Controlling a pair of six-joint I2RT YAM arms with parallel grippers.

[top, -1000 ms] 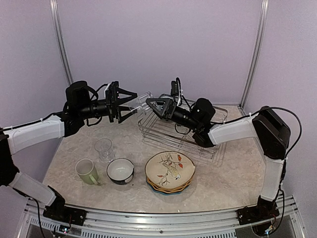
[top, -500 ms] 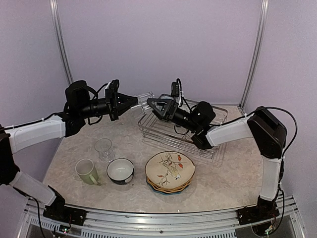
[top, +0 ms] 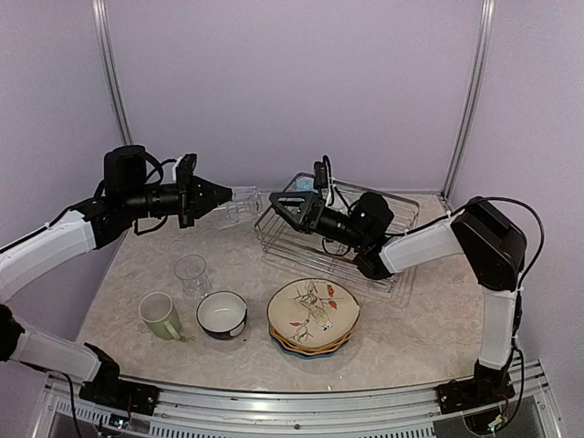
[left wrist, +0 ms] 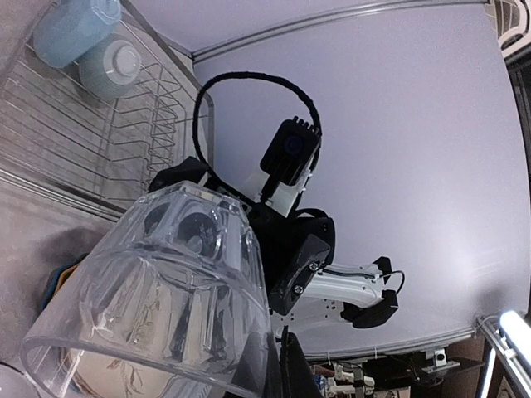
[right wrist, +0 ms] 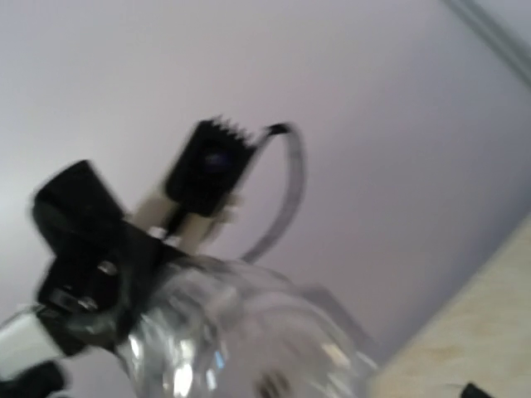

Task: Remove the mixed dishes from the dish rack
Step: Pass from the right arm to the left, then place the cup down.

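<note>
My left gripper (top: pixel 222 195) is shut on a clear glass (top: pixel 241 202), held on its side in the air left of the dish rack (top: pixel 392 274). In the left wrist view the glass (left wrist: pixel 158 290) fills the lower left, its wall pinched at the rim between my fingers (left wrist: pixel 292 377). My right gripper (top: pixel 277 208) stands open over the rack's left end, a short gap from the glass, nothing in it. A light blue mug (left wrist: pixel 75 29) lies in the rack. The right wrist view is blurred; it shows the glass (right wrist: pixel 249 340) and the left gripper (right wrist: pixel 91 257).
On the table in front stand another clear glass (top: pixel 192 274), a pale green mug (top: pixel 161 315), a small dark-outside bowl (top: pixel 222 315) and a stack of plates with the bird-print one on top (top: pixel 313 312). Purple walls close in the back and sides.
The left gripper shut on the glass that the right gripper held, then drew back left with it. The right gripper opened and let go.
</note>
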